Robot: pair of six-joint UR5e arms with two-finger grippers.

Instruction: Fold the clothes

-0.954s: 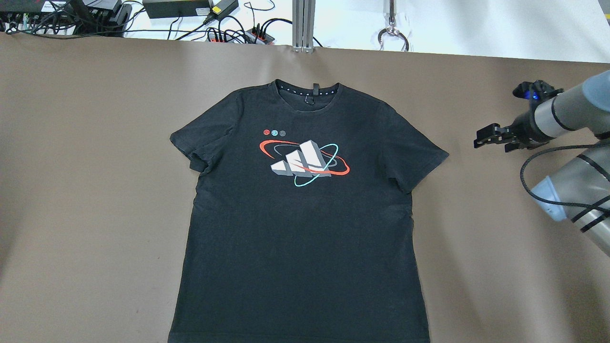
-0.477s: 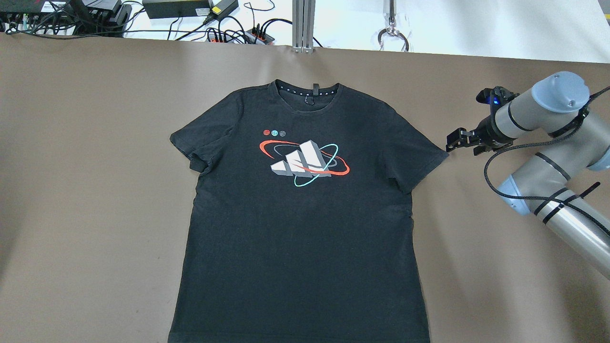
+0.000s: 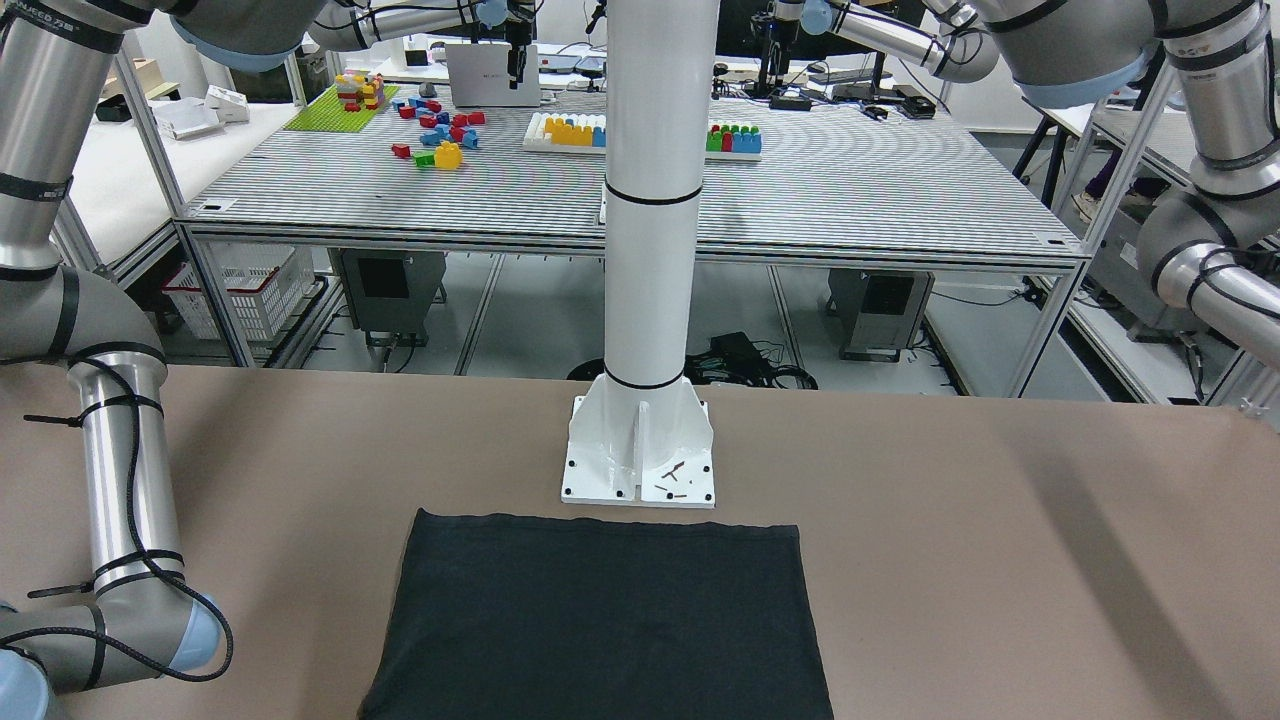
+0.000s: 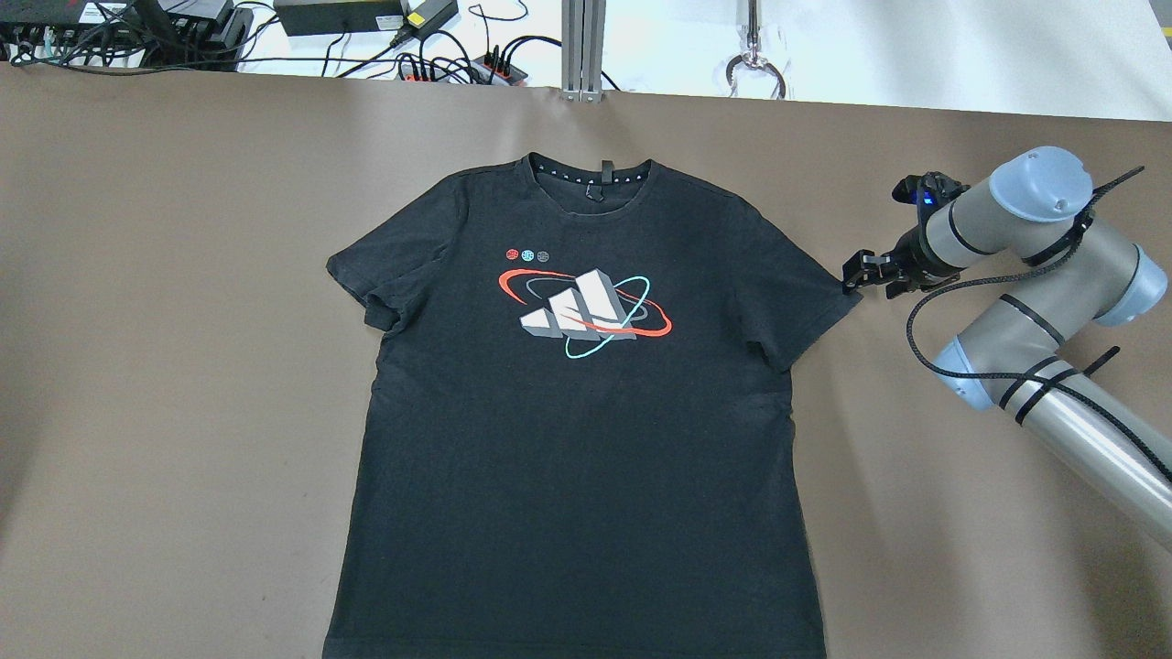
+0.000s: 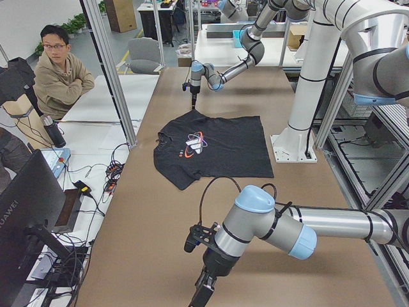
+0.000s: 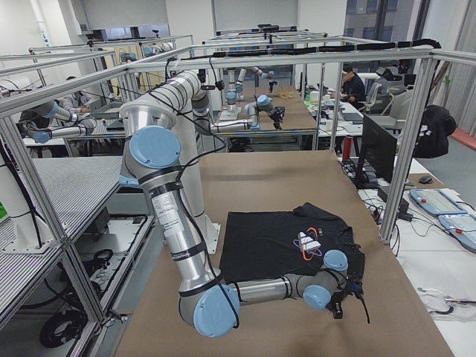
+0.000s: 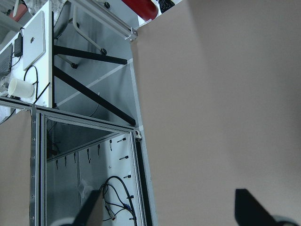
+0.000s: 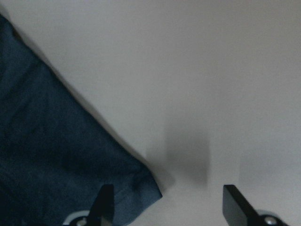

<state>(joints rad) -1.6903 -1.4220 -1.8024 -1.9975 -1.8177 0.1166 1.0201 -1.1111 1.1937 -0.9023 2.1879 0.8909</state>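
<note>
Overhead exterior shows the soft black T-shirt with a printed logo spread flat, face up, on the brown-covered table, presumably so a sleeve can be folded in first. The right gripper hangs at that side's sleeve tip, jaws wide, one finger over the hem corner, the other over bare table.

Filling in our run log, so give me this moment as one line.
fold: not started | shirt: flat on table | right gripper: open, at sleeve corner | left gripper: open, over bare table
</note>
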